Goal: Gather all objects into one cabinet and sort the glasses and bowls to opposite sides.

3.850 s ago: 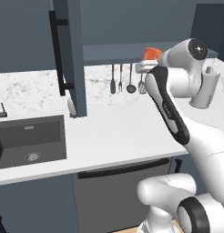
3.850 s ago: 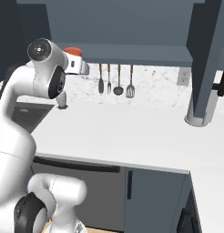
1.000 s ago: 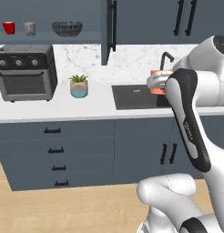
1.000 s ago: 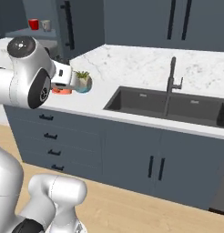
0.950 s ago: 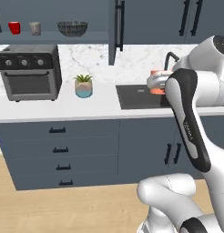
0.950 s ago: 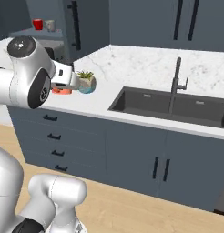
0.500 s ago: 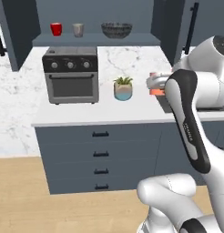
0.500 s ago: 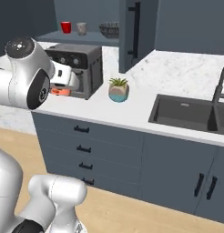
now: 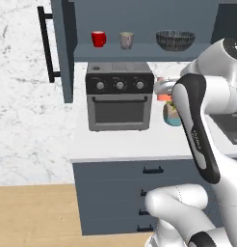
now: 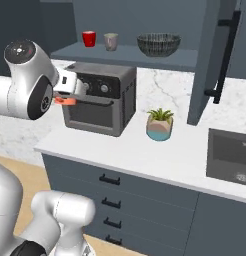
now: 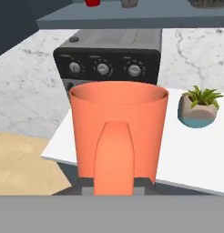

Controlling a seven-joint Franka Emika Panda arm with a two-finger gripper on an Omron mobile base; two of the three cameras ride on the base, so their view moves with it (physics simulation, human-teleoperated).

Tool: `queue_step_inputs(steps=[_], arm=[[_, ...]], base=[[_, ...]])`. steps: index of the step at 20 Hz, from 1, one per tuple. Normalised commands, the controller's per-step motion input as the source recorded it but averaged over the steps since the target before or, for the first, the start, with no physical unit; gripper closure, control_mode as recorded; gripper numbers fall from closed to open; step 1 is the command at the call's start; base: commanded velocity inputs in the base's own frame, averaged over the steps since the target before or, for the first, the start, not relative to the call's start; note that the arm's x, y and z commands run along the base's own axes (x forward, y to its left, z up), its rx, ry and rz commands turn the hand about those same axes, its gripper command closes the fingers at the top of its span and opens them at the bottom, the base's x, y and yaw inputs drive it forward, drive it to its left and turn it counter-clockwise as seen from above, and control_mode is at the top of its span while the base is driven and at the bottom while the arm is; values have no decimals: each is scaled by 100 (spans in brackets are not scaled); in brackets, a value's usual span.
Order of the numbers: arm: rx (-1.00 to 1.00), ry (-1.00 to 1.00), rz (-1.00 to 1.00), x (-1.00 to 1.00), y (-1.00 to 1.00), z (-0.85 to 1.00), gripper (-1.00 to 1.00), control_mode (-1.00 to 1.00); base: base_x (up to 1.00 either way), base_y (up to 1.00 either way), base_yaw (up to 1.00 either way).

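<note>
The open cabinet door (image 9: 62,53) with its long black bar handle (image 9: 46,46) hangs at the left edge of the slate-blue wall cabinet (image 10: 145,15). On the cabinet's one shelf (image 9: 139,50) three things stand in a row, all upright with mouths up: the red mug (image 9: 98,38) toward the left end, the grey-beige mug (image 9: 125,40) just beside it, and the wide dark patterned bowl (image 9: 175,40) well apart at the right end. Below the shelf, a dark toaster oven (image 9: 119,95) sits on the white counter (image 10: 160,152) near its left edge, with a small potted plant (image 10: 159,124) to its right.

The gripper (image 10: 69,93) hovers in the air in front of the oven, above the counter's front-left part, clamped on the orange mug (image 11: 118,132). In the hand view the mug stands upright, its long axis vertical, mouth up, handle facing the camera. The fingertips show at the bottom, on both sides of the handle.
</note>
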Motion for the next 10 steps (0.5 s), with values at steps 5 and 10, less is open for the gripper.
queue_step_inputs(steps=[5, 10], arm=[[0, 0, 0, 0, 0, 0, 100, 100], [0, 0, 0, 0, 0, 0, 100, 100]], base=[[98, 37, 0], [46, 20, 0]])
